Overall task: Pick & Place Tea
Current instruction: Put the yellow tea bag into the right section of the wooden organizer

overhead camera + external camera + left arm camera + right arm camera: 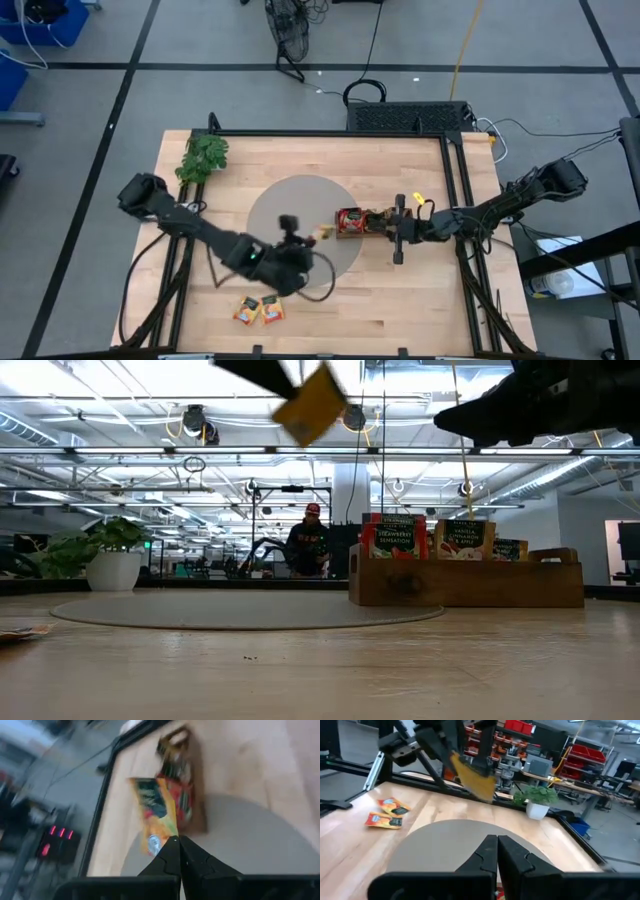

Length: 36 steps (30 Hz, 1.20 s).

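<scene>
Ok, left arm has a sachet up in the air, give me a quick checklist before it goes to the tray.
1. Left pincer shut on the orange-yellow sachet: ok.
2. Sachet lifted off the table: ok, low view shows it high.
3. Wooden tray upright on the table: ok.
4. Free slot in the tray: cannot tell.
5. Right pincer out of the path: not ok, it sits at the tray.
6. Two sachets remain on the table: ok.

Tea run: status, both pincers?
Left pincer shut on orange sachet, airborne over the mat, short of the tray. Right pincer shut, empty, above the tray. Two sachets left on the table. Path not clear.
</scene>
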### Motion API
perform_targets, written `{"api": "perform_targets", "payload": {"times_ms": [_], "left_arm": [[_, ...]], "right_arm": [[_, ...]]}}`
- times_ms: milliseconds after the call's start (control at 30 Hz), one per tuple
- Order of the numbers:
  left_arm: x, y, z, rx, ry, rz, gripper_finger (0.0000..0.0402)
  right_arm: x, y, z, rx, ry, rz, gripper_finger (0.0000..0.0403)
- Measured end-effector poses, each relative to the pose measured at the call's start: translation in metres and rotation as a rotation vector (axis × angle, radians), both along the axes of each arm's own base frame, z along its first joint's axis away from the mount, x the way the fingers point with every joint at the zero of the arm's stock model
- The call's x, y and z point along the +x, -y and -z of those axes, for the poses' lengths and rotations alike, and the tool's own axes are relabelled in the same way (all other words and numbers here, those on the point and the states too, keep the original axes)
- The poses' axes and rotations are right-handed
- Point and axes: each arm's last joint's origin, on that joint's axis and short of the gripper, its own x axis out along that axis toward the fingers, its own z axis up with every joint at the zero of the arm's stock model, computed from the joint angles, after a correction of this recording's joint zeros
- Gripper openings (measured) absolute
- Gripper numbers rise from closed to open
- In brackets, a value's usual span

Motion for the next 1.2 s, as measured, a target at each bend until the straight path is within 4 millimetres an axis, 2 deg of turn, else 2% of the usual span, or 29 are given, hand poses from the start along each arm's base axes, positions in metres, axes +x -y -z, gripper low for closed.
{"api": "perform_targets", "payload": {"times_ms": [167,333,500,700,833,1000,1200], "left_arm": [[0.025,-0.026,0.0,-0.037,-0.036,0.236,0.0001],[0.04,-0.045,-0.004,-0.085,-0.013,0.463,0.0],[0.048,-0.066,-0.006,-0.063,-0.003,0.488,0.0],[0.051,-0.089,-0.004,-0.094,-0.025,0.444,0.0],[0.053,-0.096,-0.004,-0.1,-0.025,0.44,0.0],[0.054,-0.102,-0.005,-0.135,-0.014,0.478,0.0],[0.055,-0.107,-0.005,-0.145,-0.009,0.46,0.0]], "right_arm": [[0.0,0.001,0.0,0.028,0.002,0.01,0.0],[0.005,0.009,0.005,0.025,-0.025,0.051,0.0009],[0.016,0.016,0.02,0.017,-0.073,0.069,0.0075],[0.019,0.016,0.021,0.021,-0.035,0.038,0.0171],[0.02,0.013,0.016,0.026,0.01,-0.041,0.0201],[0.021,0.014,0.011,0.035,0.054,-0.093,0.0194],[0.023,0.02,0.016,0.02,0.032,-0.088,0.0132]]}}
